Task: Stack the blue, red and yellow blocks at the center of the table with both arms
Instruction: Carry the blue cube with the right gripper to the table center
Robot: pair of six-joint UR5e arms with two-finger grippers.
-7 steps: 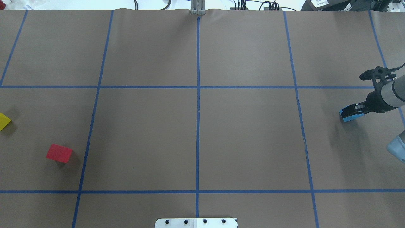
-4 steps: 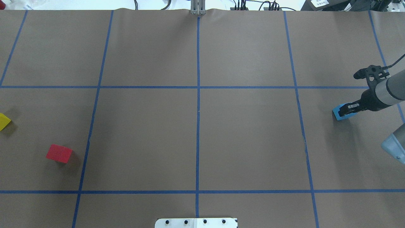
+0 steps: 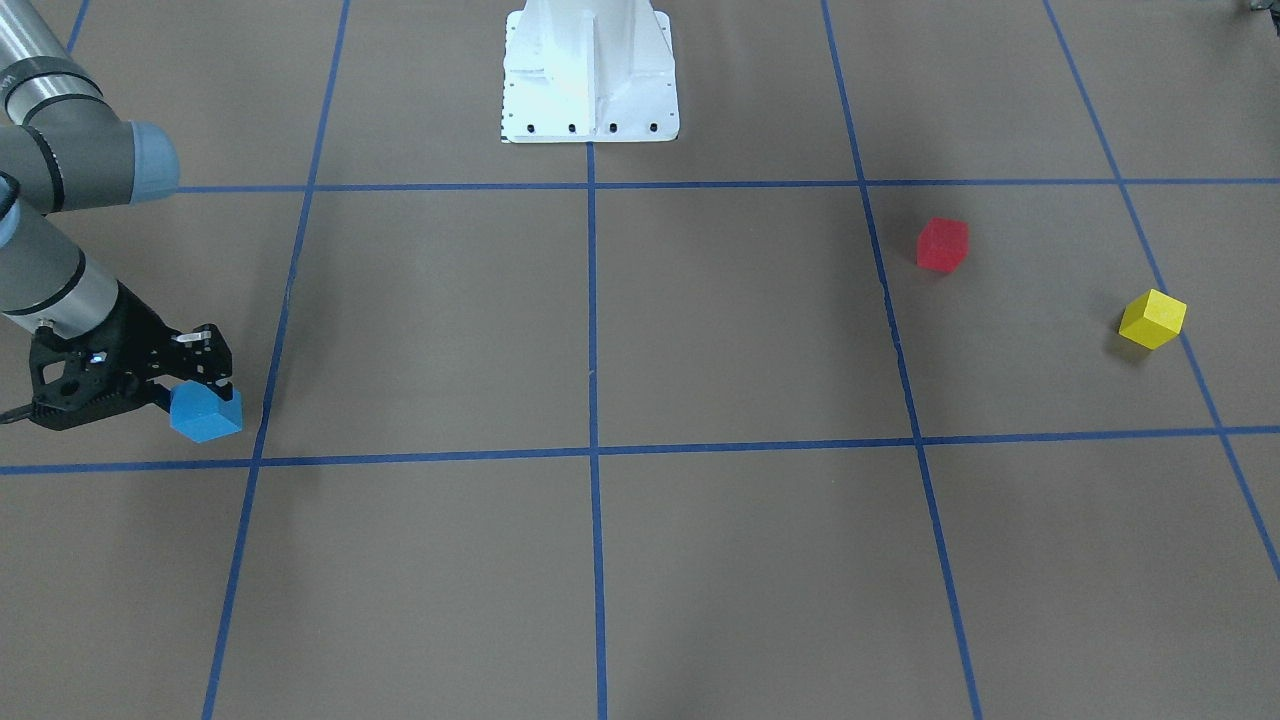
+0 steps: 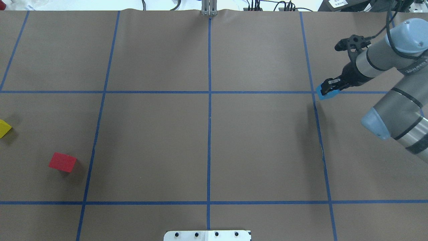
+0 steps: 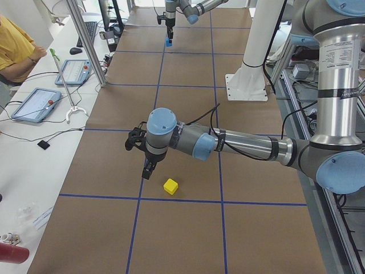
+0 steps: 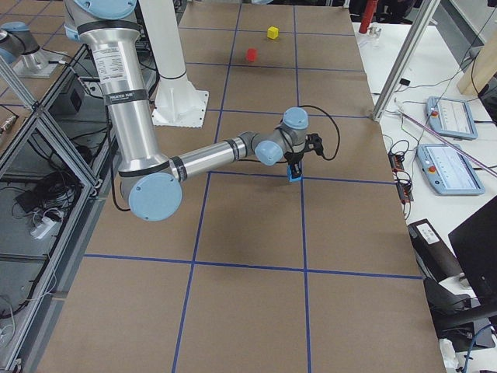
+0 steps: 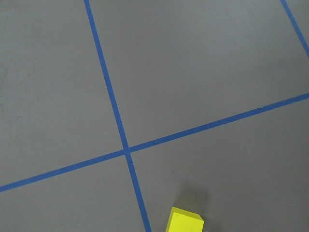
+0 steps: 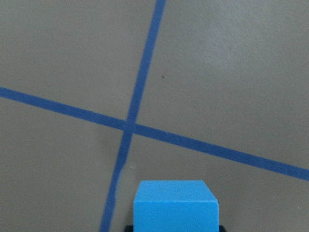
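My right gripper is shut on the sky blue block and holds it above the table, over a tape crossing on the right side. The same blue block fills the bottom of the right wrist view. The red block and the yellow block rest on the table far to the left, apart from each other. My left gripper hangs high above the table. It shows only in the exterior left view, so I cannot tell if it is open or shut.
The white pedestal base stands at the robot's side of the table, on the centre line. A side table with tablets and a person lies beyond the table's far edge. Cables run along that edge.
The right arm has carried the blue block leftward and farther from the robot, toward the tape crossing. The red and yellow blocks have not moved.
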